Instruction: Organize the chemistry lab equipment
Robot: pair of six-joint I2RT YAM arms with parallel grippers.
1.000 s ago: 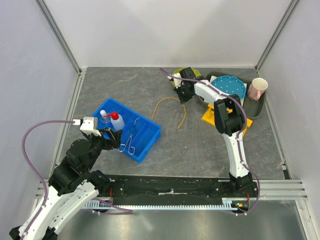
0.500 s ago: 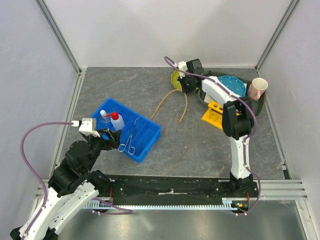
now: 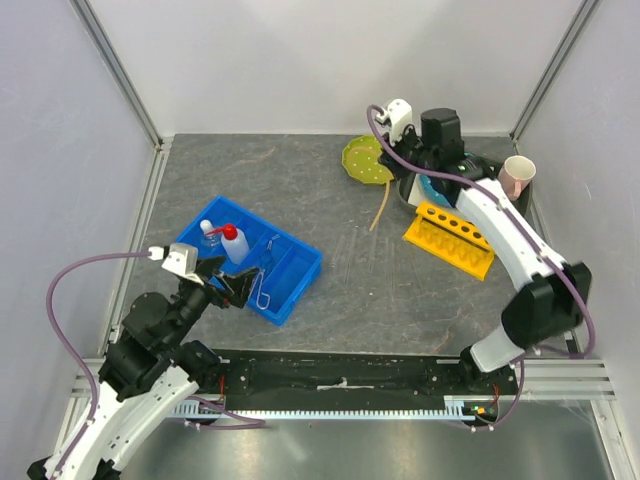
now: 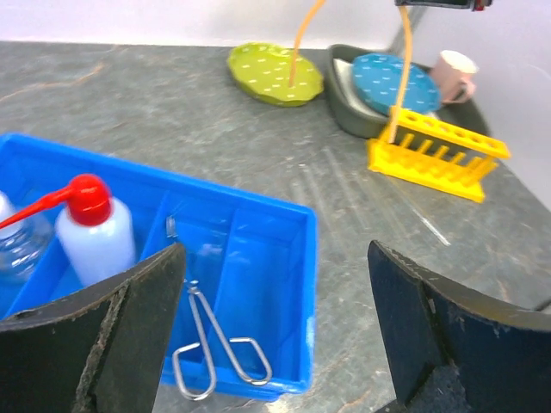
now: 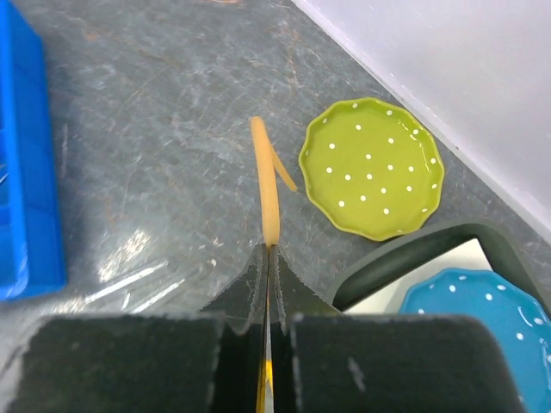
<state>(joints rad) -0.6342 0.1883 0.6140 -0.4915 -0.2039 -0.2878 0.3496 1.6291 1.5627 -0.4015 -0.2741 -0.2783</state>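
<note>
Over the left side of the table, the left gripper (image 3: 232,280) hangs with its jaws spread wide and nothing between them, at the near edge of the blue tray (image 3: 297,262). Inside the tray, the squeeze bottle (image 3: 232,243) with the red nozzle stands upright, just beside the small stoppered flask (image 3: 209,236). The wire tongs (image 3: 260,282) lie flat in a neighbouring section. Past the tray, thin glass tubes (image 5: 129,258) lie loose on the grey tabletop, hard to make out.

Further back, the right gripper (image 5: 269,267) is raised, its jaws pinched tight on the tan rubber tube (image 3: 381,212). The tube dangles from it, near the green dotted plate (image 3: 367,160). A yellow rack (image 3: 450,237) sits to the right of it. Behind the rack are a dark tray (image 4: 344,112) holding the blue dotted plate (image 4: 383,77) and the pink cup (image 3: 517,177).
</note>
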